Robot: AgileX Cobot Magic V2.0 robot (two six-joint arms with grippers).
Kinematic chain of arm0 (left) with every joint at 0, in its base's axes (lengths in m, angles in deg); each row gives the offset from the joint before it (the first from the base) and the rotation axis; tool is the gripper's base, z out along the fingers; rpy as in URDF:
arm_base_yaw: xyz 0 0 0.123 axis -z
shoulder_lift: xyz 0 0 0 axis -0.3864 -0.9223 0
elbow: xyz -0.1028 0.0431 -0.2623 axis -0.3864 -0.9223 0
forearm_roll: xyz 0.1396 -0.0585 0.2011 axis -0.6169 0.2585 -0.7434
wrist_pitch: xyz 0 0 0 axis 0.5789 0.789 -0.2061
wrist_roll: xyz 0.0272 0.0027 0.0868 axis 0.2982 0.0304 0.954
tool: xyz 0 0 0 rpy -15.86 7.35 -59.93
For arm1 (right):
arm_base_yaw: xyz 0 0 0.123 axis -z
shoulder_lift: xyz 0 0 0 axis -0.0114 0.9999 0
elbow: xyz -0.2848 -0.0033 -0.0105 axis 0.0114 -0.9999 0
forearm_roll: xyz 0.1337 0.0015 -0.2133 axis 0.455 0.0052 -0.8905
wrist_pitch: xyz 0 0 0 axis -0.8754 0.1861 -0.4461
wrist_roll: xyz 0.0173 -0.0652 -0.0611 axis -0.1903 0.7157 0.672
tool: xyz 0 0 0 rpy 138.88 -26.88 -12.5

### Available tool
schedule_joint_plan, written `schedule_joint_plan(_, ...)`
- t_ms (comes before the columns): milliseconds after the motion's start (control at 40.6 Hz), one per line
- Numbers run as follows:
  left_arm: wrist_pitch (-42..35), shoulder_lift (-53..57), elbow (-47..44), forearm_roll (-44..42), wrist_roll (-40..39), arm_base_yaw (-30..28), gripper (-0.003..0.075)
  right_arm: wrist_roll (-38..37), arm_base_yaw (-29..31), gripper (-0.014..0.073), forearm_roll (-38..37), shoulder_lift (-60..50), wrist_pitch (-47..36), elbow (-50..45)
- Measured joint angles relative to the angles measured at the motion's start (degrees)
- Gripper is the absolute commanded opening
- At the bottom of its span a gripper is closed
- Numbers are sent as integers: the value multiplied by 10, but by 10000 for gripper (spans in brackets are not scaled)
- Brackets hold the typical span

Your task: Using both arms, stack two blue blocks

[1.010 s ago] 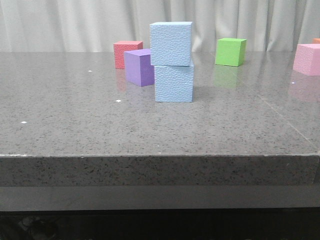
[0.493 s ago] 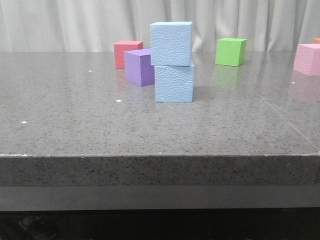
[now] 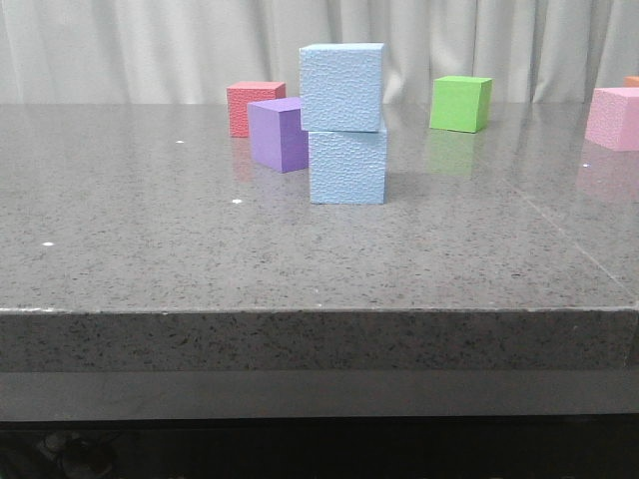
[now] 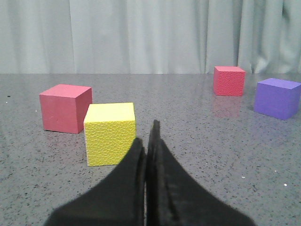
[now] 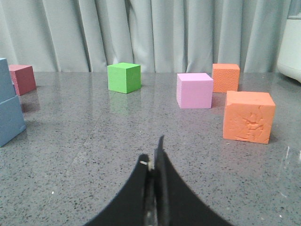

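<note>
Upper pale blue foam cube [image 3: 341,87] sits on lower pale blue foam cube [image 3: 347,167], offset slightly left, mid-table beside purple cube [image 3: 279,134]. Left gripper [image 4: 148,141] and right gripper [image 5: 154,162] both closed, empty, well clear; stack judged complete.

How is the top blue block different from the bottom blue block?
The top block sits on the bottom block, while the bottom block rests on the table. The top block is shifted a little to the left, so it overhangs the bottom one's left edge. The top block also looks turned slightly compared with the bottom one. Both are pale blue cubes with bumpy faces and look about the same size.
</note>
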Motion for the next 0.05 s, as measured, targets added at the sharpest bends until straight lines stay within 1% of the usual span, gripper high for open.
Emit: schedule_joint_plan(49, 0, 0, 0, 0, 0, 0, -18, 0, 0, -69, 0, 0, 0, 0)
